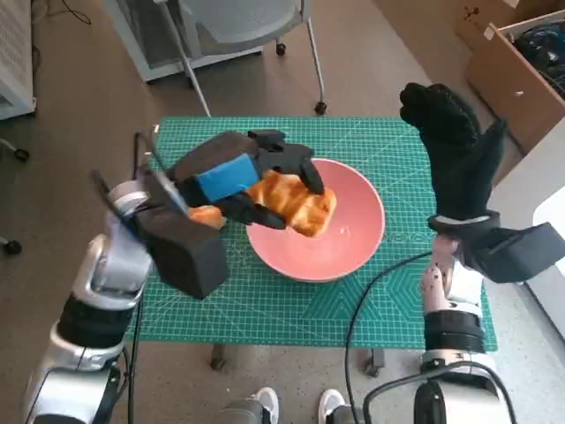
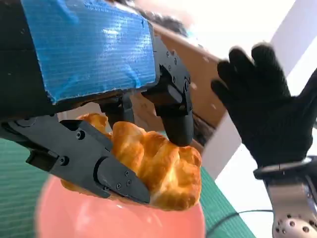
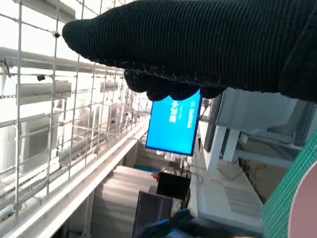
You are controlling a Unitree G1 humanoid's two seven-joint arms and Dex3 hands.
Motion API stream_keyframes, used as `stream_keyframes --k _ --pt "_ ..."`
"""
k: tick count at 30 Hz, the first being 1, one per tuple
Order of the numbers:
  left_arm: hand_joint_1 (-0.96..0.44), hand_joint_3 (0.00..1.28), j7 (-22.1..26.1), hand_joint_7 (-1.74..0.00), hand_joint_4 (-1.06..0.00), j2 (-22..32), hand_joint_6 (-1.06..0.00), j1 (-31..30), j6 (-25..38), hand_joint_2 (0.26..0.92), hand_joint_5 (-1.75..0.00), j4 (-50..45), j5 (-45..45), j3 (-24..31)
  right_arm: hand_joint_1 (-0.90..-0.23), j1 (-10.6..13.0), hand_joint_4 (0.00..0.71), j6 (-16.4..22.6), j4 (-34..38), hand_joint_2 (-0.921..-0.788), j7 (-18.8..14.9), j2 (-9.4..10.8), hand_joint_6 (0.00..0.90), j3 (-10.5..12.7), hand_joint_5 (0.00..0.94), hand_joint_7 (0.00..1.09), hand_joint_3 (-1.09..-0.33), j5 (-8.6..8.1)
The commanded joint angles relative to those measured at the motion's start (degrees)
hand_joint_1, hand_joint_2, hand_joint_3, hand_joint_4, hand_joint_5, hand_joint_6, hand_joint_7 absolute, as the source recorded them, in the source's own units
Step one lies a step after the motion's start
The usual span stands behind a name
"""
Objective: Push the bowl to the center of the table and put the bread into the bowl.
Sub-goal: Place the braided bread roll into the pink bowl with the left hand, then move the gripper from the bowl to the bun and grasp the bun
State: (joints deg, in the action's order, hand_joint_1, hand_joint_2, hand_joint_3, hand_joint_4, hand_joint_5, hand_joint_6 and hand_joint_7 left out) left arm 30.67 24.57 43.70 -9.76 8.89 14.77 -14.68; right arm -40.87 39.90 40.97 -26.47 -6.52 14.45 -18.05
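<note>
Beyond the green mat [image 1: 265,305], a chair [image 1: 256,26]; right, a cardboard box [image 1: 521,62].

Left hand [image 1: 252,172] is reaching in from the near left, fingers [image 2: 119,181] clamping the bread [image 1: 296,201]. Right hand [image 1: 455,155] is hanging raised at the far right, fingers pointing away and apart, gripping nothing.

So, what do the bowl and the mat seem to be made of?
Bowl: probably plastic or glazed ceramic; smooth, evenly pink, faintly shiny. Mat: likely a rubbery cutting mat; flat, matte green, with printed white grid lines.
</note>
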Motion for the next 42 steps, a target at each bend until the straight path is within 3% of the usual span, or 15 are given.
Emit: stream_keyframes --k 1,4,6,7,8,9,11,16,19,22,31,42 --pt "0.00 0.06 -1.6 -1.08 -0.64 -2.1 -0.68 2.4 -2.1 0.920 -1.25 4.6 1.4 -1.1 -0.610 2.3 0.220 -0.8 -1.3 -0.921 1.4 -0.2 0.088 -0.2 0.000 0.37 -0.760 0.60" --pt "0.00 0.13 -1.6 -1.19 -0.58 -3.2 -0.60 2.7 -2.0 0.921 -1.28 7.1 1.3 -1.3 -0.607 3.0 0.220 -1.0 -2.5 -0.921 2.0 -0.3 0.086 -0.2 0.000 0.37 -0.762 0.76" --pt "0.00 0.21 -1.4 -1.32 -0.50 -3.6 -0.49 2.8 -2.0 0.921 -1.34 8.3 1.3 -1.4 -0.603 3.3 0.219 -1.3 -3.0 -0.921 2.3 -0.3 0.085 -0.2 0.000 0.37 -0.764 0.80" --pt "-0.03 0.21 -1.3 -1.12 -0.42 -3.7 -0.40 2.9 -2.0 0.880 -1.09 8.7 1.3 -1.4 -0.602 3.4 0.219 -1.4 -3.2 -0.921 2.5 -0.3 0.084 -0.2 0.000 0.37 -0.765 0.80" --pt "-0.04 0.20 -1.1 -1.03 -0.42 -3.8 -0.39 2.8 -2.2 0.870 -0.97 9.3 1.2 -1.4 -0.602 3.5 0.219 -1.5 -3.4 -0.921 2.7 -0.3 0.084 -0.3 0.000 0.37 -0.765 0.83" --pt "-0.08 0.17 -1.0 -0.84 -0.37 -3.8 -0.34 2.8 -2.3 0.859 -0.70 9.6 1.1 -1.4 -0.601 3.6 0.219 -1.6 -3.6 -0.921 2.9 -0.3 0.083 -0.3 0.000 0.37 -0.766 0.85" --pt "-0.12 0.09 -0.7 -0.61 -0.34 -3.8 -0.29 2.8 -2.6 0.863 -0.35 10.2 1.2 -1.5 -0.601 3.8 0.219 -1.8 -4.0 -0.921 3.1 -0.3 0.082 -0.4 0.000 0.37 -0.767 0.88" --pt "-0.25 0.04 0.3 -0.41 -0.14 -2.8 -0.14 2.7 -2.6 0.855 -0.06 11.0 2.4 -2.2 -0.608 4.3 0.218 -2.2 -4.9 -0.921 3.7 -0.3 0.078 -0.5 0.000 0.38 -0.767 0.91" --pt "-0.34 0.03 -0.2 -0.35 -0.05 -2.1 -0.06 2.4 -3.2 0.854 -0.02 10.9 3.8 -2.7 -0.610 4.5 0.218 -2.3 -5.3 -0.921 4.1 -0.3 0.076 -0.6 0.000 0.38 -0.768 1.07" --pt "-0.42 0.02 -0.8 -0.29 -0.01 -1.7 -0.02 2.3 -4.1 0.857 -0.01 11.1 5.0 -3.0 -0.610 4.5 0.217 -2.4 -5.3 -0.921 4.2 -0.3 0.073 -0.7 0.000 0.38 -0.768 1.04" --pt "-0.58 0.02 -2.6 -0.16 0.00 -1.1 0.00 1.6 -7.5 0.876 0.00 11.5 6.1 -2.3 -0.607 4.2 0.216 -2.0 -4.5 -0.921 4.1 -0.1 0.067 -1.1 0.000 0.39 -0.768 0.93" --pt "-0.69 0.02 -3.3 -0.15 0.00 2.1 -0.01 0.0 -9.2 0.902 0.00 9.1 5.8 -0.5 -0.604 3.4 0.217 -1.7 -3.4 -0.921 4.1 0.1 0.064 -1.4 0.000 0.40 -0.765 1.07"
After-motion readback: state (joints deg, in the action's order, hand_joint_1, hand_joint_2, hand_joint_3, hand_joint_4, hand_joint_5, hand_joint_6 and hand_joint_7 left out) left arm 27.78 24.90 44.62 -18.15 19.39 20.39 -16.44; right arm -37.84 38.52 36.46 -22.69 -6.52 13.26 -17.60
